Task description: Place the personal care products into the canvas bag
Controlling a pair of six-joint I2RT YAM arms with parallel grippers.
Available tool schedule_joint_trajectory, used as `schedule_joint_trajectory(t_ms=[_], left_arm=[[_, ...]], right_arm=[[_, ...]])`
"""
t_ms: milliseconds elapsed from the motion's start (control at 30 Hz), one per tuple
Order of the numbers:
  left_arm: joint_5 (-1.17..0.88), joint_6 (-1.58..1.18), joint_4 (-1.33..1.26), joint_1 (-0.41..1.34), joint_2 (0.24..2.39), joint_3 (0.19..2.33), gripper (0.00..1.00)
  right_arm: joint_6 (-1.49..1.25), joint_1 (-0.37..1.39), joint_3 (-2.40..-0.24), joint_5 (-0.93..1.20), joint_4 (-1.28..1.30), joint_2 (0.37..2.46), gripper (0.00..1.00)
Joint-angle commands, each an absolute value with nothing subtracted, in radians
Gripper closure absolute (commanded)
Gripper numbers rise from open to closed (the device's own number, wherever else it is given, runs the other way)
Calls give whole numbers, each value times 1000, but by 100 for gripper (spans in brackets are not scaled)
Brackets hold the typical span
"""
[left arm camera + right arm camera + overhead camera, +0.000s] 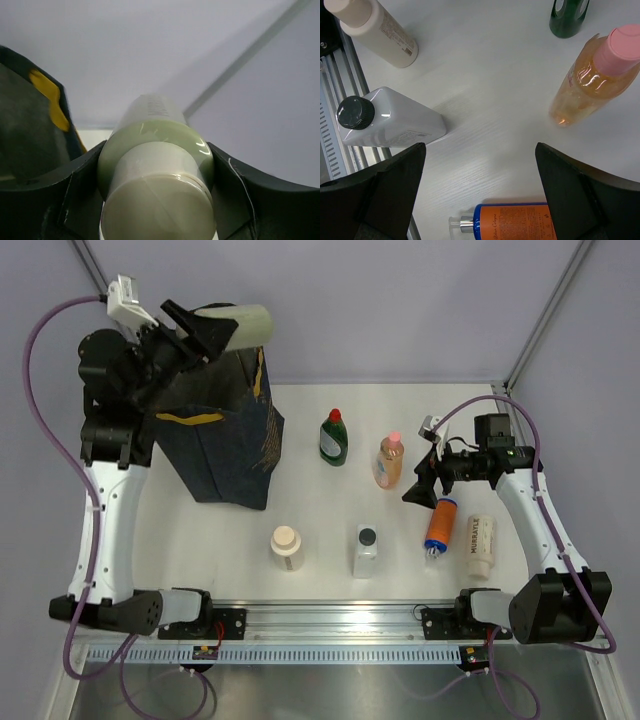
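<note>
White tabletop; left pincer clamps glossy cylindrical pale-green bottle, right pincer gapes.

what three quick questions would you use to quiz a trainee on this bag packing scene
1. True or false: the left tool is shut on a pale green bottle.
2. On the table, the orange bottle is: A upright; B lying on its side; C leaning on another bottle.
3. Fill in: the right tool is ____ (open or shut).

Key: 1 true; 2 B; 3 open.
</note>
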State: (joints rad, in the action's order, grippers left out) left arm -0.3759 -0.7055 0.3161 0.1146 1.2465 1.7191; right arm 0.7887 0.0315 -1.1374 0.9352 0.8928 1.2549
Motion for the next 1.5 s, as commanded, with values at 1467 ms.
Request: schedule_joint_trajectory(t_ms=[1467], left_arm=[[38, -60, 374, 123, 1924, 1938, 100]], right_arm=[[853, 37, -1035, 904, 853, 1219, 0]])
